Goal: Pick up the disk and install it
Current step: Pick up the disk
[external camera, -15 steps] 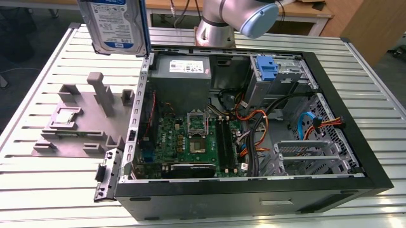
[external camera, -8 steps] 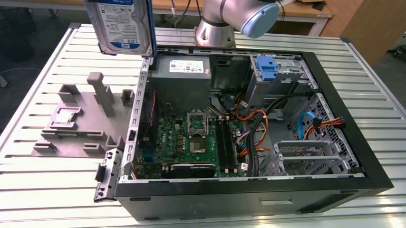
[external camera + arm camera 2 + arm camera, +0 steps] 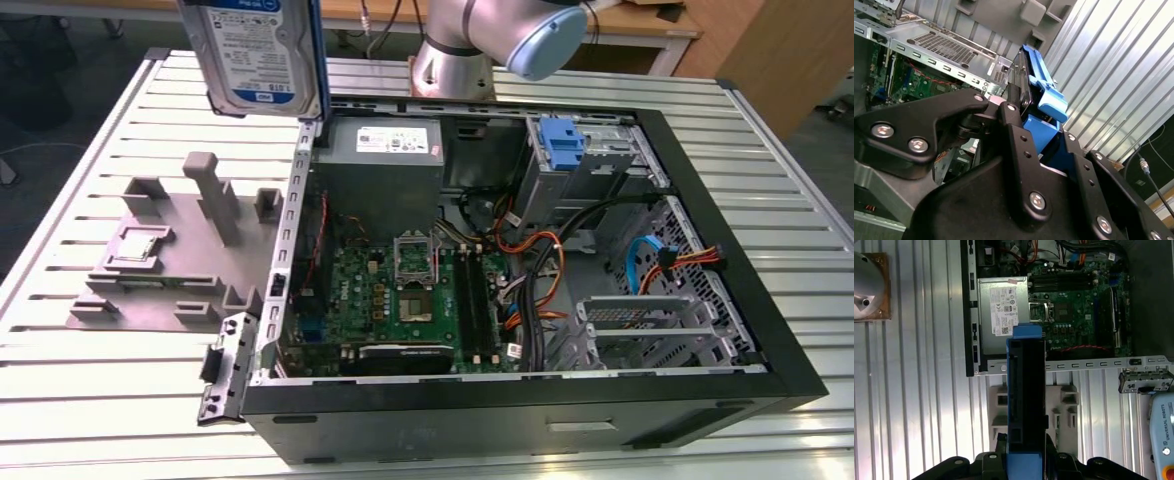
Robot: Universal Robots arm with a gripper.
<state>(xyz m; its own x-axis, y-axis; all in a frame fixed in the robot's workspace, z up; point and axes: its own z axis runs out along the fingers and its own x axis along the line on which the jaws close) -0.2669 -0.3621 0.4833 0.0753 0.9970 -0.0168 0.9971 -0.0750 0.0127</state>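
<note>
Gripper [image 3: 1025, 460] pinching disk [image 3: 254, 55], held aloft at upper left of exterior view, beside open computer case [image 3: 534, 415]. Carry likely calls for firm, square grip and clearance over case wall.

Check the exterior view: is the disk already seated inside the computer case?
No; the disk hangs in the air over the computer case's edge, not inside.
</note>
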